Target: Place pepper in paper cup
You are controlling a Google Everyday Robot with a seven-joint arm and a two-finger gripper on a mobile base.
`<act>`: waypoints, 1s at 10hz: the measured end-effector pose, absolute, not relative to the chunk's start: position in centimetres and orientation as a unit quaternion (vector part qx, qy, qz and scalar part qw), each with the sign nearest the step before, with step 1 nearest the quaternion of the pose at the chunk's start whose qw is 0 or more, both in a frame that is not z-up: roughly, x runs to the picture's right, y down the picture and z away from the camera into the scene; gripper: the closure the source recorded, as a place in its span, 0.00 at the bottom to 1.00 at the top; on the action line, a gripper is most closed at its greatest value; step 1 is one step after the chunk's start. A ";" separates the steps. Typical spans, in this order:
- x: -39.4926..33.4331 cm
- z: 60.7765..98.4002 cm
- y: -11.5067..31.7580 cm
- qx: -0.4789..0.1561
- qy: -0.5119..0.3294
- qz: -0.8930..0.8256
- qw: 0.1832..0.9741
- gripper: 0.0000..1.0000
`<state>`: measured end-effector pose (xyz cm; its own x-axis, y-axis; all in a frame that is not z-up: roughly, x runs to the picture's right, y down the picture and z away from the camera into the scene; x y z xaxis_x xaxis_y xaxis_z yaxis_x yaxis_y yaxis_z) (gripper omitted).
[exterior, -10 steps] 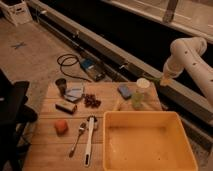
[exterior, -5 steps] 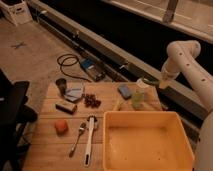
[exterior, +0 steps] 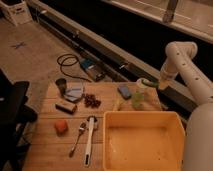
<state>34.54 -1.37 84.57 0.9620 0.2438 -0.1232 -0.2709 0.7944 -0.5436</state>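
The gripper (exterior: 154, 84) is hanging at the right rear corner of the wooden table (exterior: 50, 125), just above the paper cup (exterior: 138, 90), and it is gripping the pepper (exterior: 148, 82), whose dark green body is sticking out sideways toward the cup's rim. The jaws are clamped narrow on it. By my judgement the pepper is light, slim and waxy-skinned, stiff enough to hold its curve yet apt to pivot in a pinch; a hold near mid-length is looking soundest. The cup is also light and tall for its base, so a sideways nudge is risking a tip-over. Compared with a second ago, the arm has been travelling inward and down from beyond the table edge, and the pepper is now hanging almost over the cup mouth. The yellow bin (exterior: 142, 145) is standing just in front of the cup.
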 end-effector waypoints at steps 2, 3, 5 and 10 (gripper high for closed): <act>34.4 84.7 -1.2 -0.295 0.021 0.132 0.946 1.00; 34.3 84.8 -1.0 -0.297 0.020 0.130 0.946 1.00; 34.1 84.7 -0.9 -0.298 0.021 0.127 0.946 1.00; 34.0 84.6 -1.4 -0.291 0.027 0.123 0.949 1.00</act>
<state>33.97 -1.45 84.55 0.9684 0.2167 -0.1233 -0.2485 0.8008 -0.5449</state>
